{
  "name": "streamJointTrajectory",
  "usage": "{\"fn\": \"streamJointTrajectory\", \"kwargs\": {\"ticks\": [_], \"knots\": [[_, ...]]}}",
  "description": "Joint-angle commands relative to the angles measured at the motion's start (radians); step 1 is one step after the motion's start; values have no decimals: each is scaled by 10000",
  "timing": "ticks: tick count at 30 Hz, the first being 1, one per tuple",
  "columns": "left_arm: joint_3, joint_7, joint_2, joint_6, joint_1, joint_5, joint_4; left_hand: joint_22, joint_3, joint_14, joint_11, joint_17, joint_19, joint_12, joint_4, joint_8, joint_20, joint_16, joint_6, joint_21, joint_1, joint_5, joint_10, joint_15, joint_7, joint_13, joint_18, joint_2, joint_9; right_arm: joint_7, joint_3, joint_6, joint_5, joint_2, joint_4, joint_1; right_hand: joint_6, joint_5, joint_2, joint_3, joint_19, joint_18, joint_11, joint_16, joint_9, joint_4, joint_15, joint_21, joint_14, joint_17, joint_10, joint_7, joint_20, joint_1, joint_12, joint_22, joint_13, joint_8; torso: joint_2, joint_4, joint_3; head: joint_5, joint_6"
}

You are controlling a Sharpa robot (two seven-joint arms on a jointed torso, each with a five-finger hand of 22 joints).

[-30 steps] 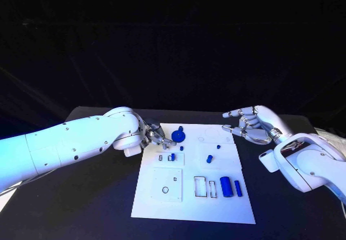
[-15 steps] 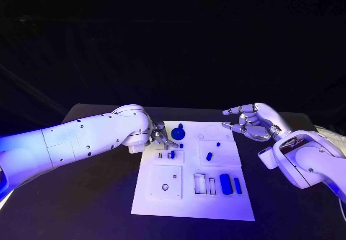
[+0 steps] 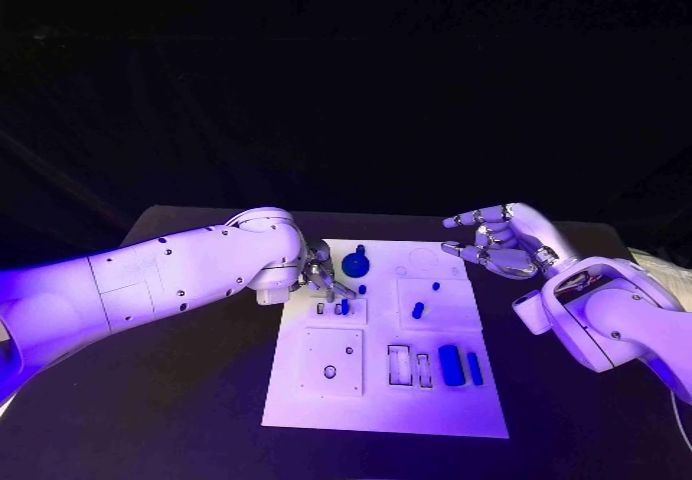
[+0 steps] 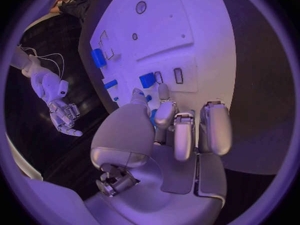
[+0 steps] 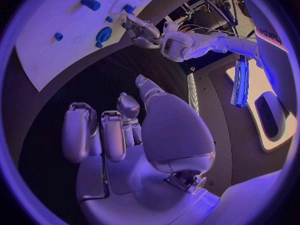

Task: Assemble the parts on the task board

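**Left hand reaching over the board's far-left corner, right hand hanging empty off to the side**

The black table (image 3: 173, 400) is carrying the white task board (image 3: 361, 405) at its middle, long side running away from the robot. The left arm (image 3: 159, 285) is stretching in across the table, putting the left hand (image 3: 320, 276) over the board's far-left part. Its fingers (image 4: 185, 135) are curling in toward the thumb just beside a small blue piece; whether they are actually pinching anything I cannot tell, since the palm is covering the spot. The right arm (image 3: 613, 320) is bending up by the board's right edge, and the right hand (image 3: 498, 243) is hanging above the table near the far-right corner, fingers mostly curled in and holding nothing.

On the board, a round blue knob (image 3: 355, 264) is sitting next to the left hand's fingertips. A large blue cylinder (image 3: 451, 364) is lying in the near-right area, with a slimmer blue bar (image 3: 475, 369) just beside it on the right. A short blue peg (image 3: 418, 311) is standing near the middle-right, and a tiny blue stud (image 3: 362, 290) is lying between the knob and the slots.
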Motion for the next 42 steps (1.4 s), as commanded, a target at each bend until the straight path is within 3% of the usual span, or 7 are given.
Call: {"fn": "streamJointTrajectory", "kwargs": {"ticks": [1, 9, 42], "knots": [[-2, 3, 43, 170, 24, -64, 4, 49, -86, 1054, 8, 2631, 64, 96, -1, 68, -3, 30, -71, 57, -96, -33, 76, -82, -31, 48, -172, 17, 31, -30, 1, 90, -9, 36, -32, -6, 76, 41, -35, -59, -49, -42, -23, -40, 3, -13, 1, -55, 689, 1076, -41, -14, 1, 45, -45, -11, -6, 62, -2, 13, 5, 21, -30], [-5, 56, 50, -11, 24, 28, 59, 138, -96, 1054, -13, 2631, 98, 174, -18, 134, -14, 30, -60, 111, -77, -31, 138, -97, -56, 138, -187, 96, 126, -66, -2, 110, -9, 82, -82, -8, 77, 41, -35, -59, -49, -42, -23, -40, 3, -15, 0, -55, 689, 1075, -41, -14, 1, 49, -46, -12, -7, 63, 3, 2, -2, 7, -42], [-47, 53, 315, 437, 17, 86, -70, 205, 16, 1054, -37, 2631, 95, 185, -97, 246, -40, 30, -178, 145, 516, -23, 145, -121, -79, 174, -193, 328, 431, -230, -10, 355, -14, 233, -191, -26, 100, 67, -18, -60, -47, -42, -29, -47, 6, -23, -5, -54, 688, 1069, -34, -19, -4, 77, -41, -7, -10, 71, 14, 13, 8, -49, -134]]}}
